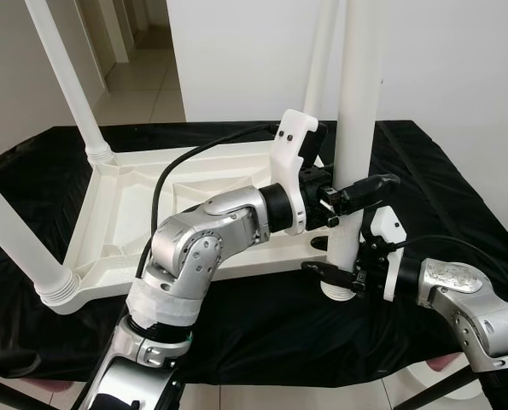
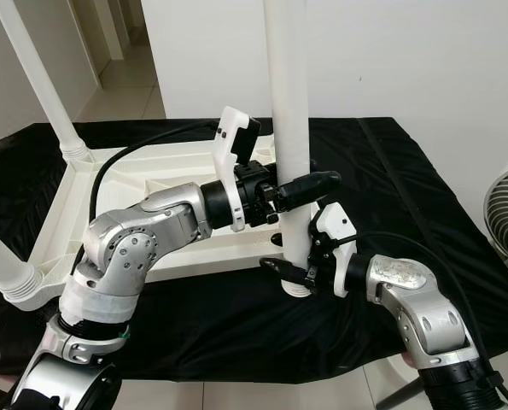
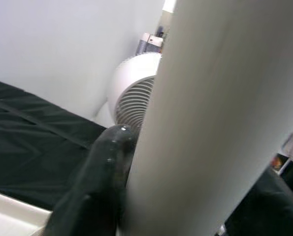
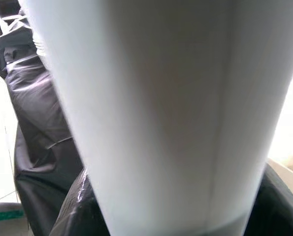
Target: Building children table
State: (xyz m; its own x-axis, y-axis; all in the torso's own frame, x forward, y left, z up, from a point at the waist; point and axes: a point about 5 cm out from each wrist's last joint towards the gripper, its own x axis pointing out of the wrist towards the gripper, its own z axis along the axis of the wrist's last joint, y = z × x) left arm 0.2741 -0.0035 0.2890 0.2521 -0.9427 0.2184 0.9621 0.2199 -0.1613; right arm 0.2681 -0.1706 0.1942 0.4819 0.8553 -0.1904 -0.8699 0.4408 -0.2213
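Note:
A white children's tabletop [image 1: 134,213] lies upside down on a black cloth. Three white legs stand up from its corners: far left [image 1: 66,77], near left [image 1: 14,239] and far right [image 1: 322,51]. A fourth white leg [image 1: 353,128] is held upright in the air just in front of the near right corner. My left gripper [image 1: 356,195] is shut on this leg about mid-height, one black finger [image 3: 99,172] pressed against it. My right gripper [image 1: 343,275] is shut on the same leg lower down, close to its ribbed base [image 1: 339,290].
The black cloth [image 1: 254,325] covers the work surface and hangs over its edges. A white fan [image 2: 505,213] stands on the floor to the right. A white wall is behind, and a tiled corridor [image 1: 143,77] opens at the far left.

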